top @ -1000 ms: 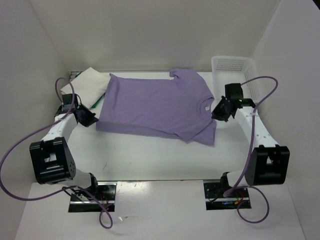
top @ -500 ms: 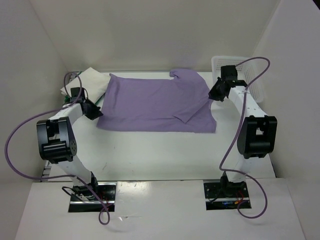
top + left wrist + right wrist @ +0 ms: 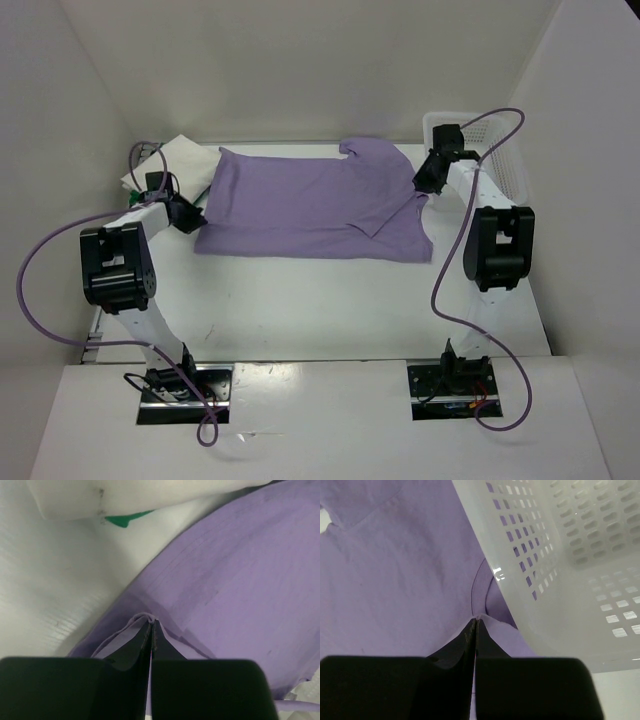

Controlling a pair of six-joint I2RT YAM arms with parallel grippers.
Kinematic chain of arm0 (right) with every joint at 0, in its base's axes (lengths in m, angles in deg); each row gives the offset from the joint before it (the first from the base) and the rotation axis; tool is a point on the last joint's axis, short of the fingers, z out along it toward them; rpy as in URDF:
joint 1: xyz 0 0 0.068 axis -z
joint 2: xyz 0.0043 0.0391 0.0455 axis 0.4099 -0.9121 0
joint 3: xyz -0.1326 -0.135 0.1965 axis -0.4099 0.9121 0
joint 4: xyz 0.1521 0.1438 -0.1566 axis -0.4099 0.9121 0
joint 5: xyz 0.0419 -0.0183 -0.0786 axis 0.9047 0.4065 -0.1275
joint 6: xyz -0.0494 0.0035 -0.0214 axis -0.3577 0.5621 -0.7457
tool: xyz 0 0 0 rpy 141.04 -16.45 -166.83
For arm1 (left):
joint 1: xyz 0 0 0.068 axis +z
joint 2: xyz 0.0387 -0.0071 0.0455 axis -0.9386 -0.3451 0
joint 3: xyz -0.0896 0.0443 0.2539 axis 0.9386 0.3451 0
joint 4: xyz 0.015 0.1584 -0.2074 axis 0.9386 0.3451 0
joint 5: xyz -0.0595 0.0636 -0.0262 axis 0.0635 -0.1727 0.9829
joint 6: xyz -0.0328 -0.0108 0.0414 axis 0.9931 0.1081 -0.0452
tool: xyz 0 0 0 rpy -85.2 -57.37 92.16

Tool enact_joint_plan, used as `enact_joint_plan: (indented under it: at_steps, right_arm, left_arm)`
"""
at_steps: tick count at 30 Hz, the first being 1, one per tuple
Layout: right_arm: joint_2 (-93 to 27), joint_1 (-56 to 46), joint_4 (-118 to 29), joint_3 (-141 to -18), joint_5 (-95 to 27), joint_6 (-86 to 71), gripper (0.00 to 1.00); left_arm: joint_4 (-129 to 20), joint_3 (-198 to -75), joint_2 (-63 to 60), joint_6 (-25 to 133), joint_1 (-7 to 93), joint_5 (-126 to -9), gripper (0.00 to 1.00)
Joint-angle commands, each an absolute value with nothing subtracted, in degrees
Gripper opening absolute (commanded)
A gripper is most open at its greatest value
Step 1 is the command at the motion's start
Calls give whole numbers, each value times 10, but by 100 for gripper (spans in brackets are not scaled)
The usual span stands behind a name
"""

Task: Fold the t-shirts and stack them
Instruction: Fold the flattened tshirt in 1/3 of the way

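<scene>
Your left gripper [image 3: 151, 625] pinches a fold of the lavender t-shirt [image 3: 240, 570]; white t-shirt [image 3: 125, 495] and a green t-shirt [image 3: 126, 519] sliver lie beyond its tips. Your right gripper [image 3: 476, 622] pinches the opposite edge, basket [image 3: 560, 555] just right of its fingers.

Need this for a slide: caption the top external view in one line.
Left hand and right hand pinch opposite sides of the lavender t-shirt, spread beside a white basket.
</scene>
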State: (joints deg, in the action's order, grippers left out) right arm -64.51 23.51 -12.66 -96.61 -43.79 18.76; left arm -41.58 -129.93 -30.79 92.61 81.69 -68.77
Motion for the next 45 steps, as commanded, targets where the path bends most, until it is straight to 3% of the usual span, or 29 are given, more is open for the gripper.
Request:
enact_joint_plan:
  at_steps: [1, 2, 6, 7, 11, 13, 16, 17, 23, 26, 31, 34, 39, 40, 45]
  right_arm:
    - [-644, 240, -156, -1001, -470, 177, 0]
    - [-644, 240, -156, -1001, -470, 177, 2]
    - [-644, 240, -156, -1006, -465, 182, 21]
    - [-638, 240, -156, -1006, -465, 182, 26]
    - [-590, 240, -143, -993, -451, 182, 32]
    - [-541, 234, -143, -948, -443, 177, 33]
    - [-460, 234, -157, -846, -410, 192, 15]
    - [-438, 234, -167, -816, -401, 197, 1]
    - [-312, 229, -192, -626, -362, 224, 0]
    - [-298, 229, -192, -578, -369, 232, 9]
    - [-323, 262, -204, -531, -348, 245, 38]
    - [-330, 270, -211, -519, -361, 257, 48]
    - [-373, 282, -237, -503, -355, 288, 50]
    - [-373, 287, -237, -496, -362, 305, 46]
    - [-380, 287, -251, -478, -393, 325, 40]
  left_arm:
    - [-479, -1296, -303, 951, 815, -694, 0]
    - [-485, -1288, -297, 951, 815, -694, 0]
    - [-491, -1283, -290, 950, 815, -688, 25]
    - [-485, -1277, -281, 949, 815, -688, 36]
    - [-472, -1234, -182, 925, 815, -722, 46]
    - [-459, -1216, -136, 916, 815, -730, 46]
    - [-441, -1169, -104, 911, 815, -730, 44]
    - [-441, -1155, -90, 911, 815, -719, 42]
    - [-443, -1076, -87, 933, 833, -694, 34]
    - [-450, -1070, -122, 947, 844, -668, 34]
    - [-465, -1064, -153, 968, 855, -655, 33]
    - [-493, -1059, -161, 983, 855, -662, 36]
    - [-498, -1077, -202, 988, 855, -650, 39]
    - [-498, -1077, -209, 988, 855, -650, 39]
    - [-503, -1077, -215, 978, 855, -657, 18]
